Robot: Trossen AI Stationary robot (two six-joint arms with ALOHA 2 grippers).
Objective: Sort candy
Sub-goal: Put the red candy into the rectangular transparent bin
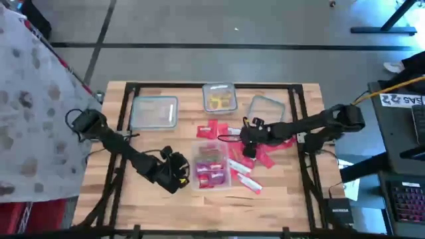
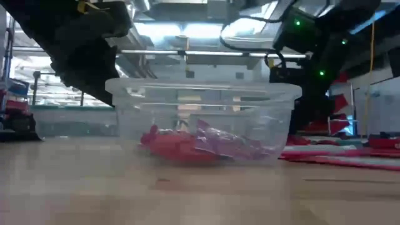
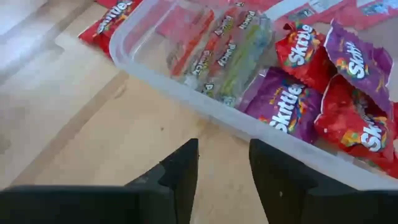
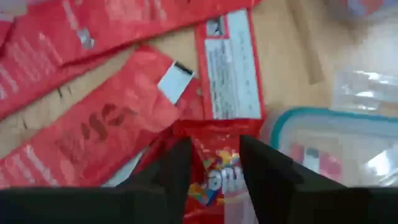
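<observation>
Viewed from above, left to right: an empty clear tub (image 1: 155, 111) at the far left; the left gripper (image 1: 178, 174), jaws a little apart and empty, poised just left of the middle tub (image 1: 211, 166), which holds red and purple candy (image 3: 323, 93); a far tub (image 1: 220, 98) with yellow pieces (image 1: 219, 101); loose red packets (image 1: 249, 169) scattered on the table (image 1: 279, 206); and the right gripper (image 1: 247, 138) over them, near a fourth tub (image 1: 264, 108). The right wrist view shows its jaws partly open astride a small red packet (image 4: 214, 171), whether actually pinched cannot be told. To do this step well, the fingers probably ought to close on that single packet, clear of its neighbours, before lifting.
</observation>
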